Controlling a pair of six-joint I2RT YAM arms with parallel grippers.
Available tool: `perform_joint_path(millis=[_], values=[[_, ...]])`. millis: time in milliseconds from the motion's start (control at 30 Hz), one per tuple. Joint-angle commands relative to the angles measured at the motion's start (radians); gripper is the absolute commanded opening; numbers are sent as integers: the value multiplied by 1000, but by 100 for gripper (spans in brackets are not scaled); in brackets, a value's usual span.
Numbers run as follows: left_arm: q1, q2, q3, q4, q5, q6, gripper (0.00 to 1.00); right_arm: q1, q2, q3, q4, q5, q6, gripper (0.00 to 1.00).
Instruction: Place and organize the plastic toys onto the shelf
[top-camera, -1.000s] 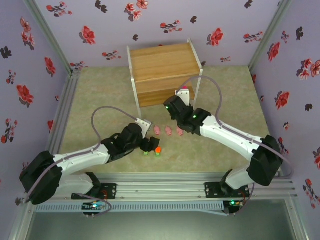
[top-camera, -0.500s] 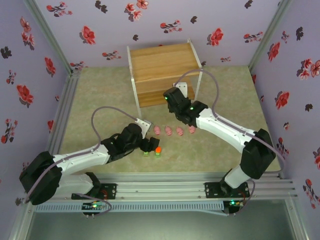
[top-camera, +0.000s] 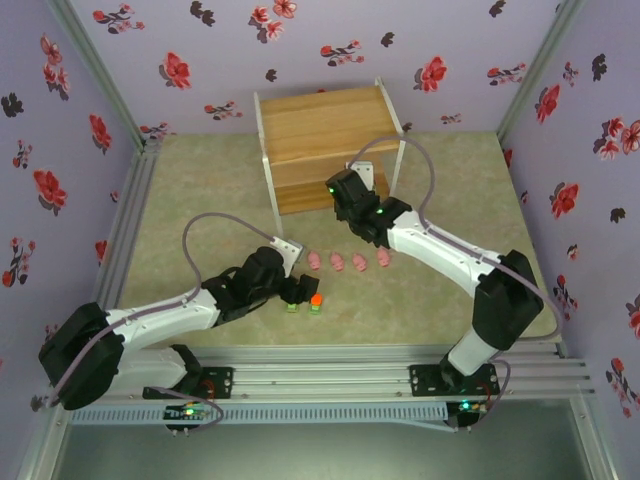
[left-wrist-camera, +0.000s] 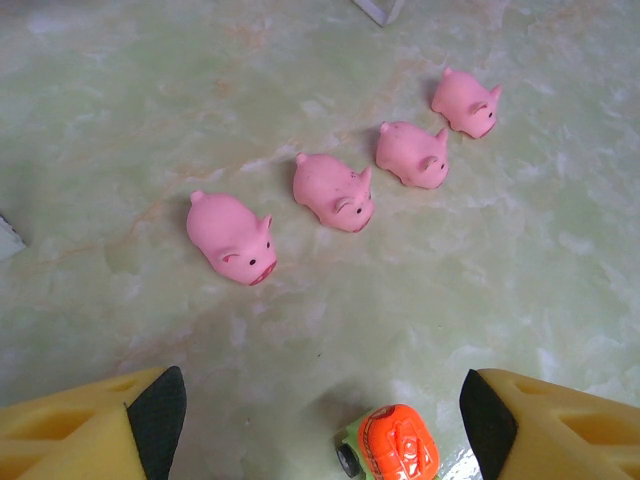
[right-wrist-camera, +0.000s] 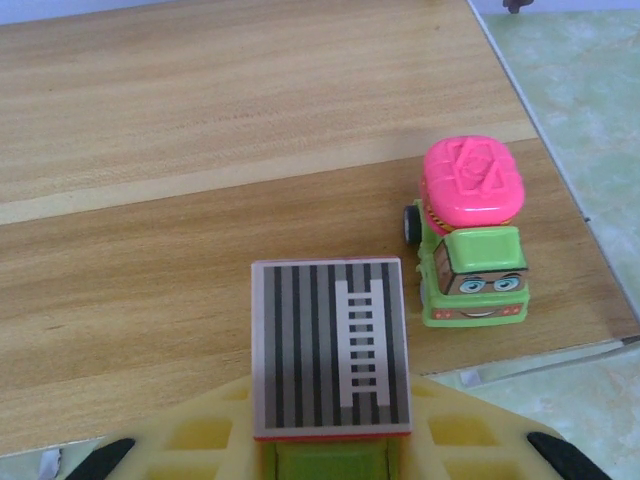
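Right gripper (right-wrist-camera: 330, 455) – closed snugly on a grey-topped truck (right-wrist-camera: 330, 345), a green-based toy whose flat striped roof carries a ladder print. It is held low over the shelf's lower board (right-wrist-camera: 200, 240), nose pointing the same way as its neighbour. My reading is that it is being lined up for set-down, not yet released.

Shelf (top-camera: 325, 125) – two wooden tiers on thin white legs at the far middle of the table (top-camera: 200, 190). The right arm reaches into the lower tier from the front.

Left gripper (left-wrist-camera: 322, 415) – jaws wide apart, nothing in them, hanging just above the table. An orange-topped truck (left-wrist-camera: 392, 455) sits between the fingers, nearer the camera-right one. Probably staged as the next pick. From the top view a second small green toy (top-camera: 292, 307) sits just beside it, its top too small to make out.

Pink-topped truck (right-wrist-camera: 468, 235) – already parked on the lower board near its right front corner, facing outward. The grey one is just to its left, close but apart – likely so the trucks form a tidy row.

Pigs (left-wrist-camera: 330, 190) – four pink ones in a loose diagonal line on the table, well clear of the shelf, none touching.
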Motion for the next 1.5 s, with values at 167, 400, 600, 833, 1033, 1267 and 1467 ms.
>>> perform_joint_path(millis=[167,400,600,833,1033,1267,1467], values=[[2,-26,-2,9,8,22,77,-14,29,35,27,-13,-24,21],[2,-26,-2,9,7,22,77,-17,46,52,22,-14,-33,21],[2,-22,-2,10,8,22,77,-23,66,77,20,-17,-39,21],[2,-21,-3,10,7,24,77,-31,86,98,21,-24,-44,21],[2,-23,-3,10,7,24,77,-42,101,114,18,-28,-53,21],[2,-29,-3,7,7,26,77,-50,120,117,35,-36,-54,22],[2,-38,-6,7,7,28,77,-48,116,71,77,-15,-48,23]])
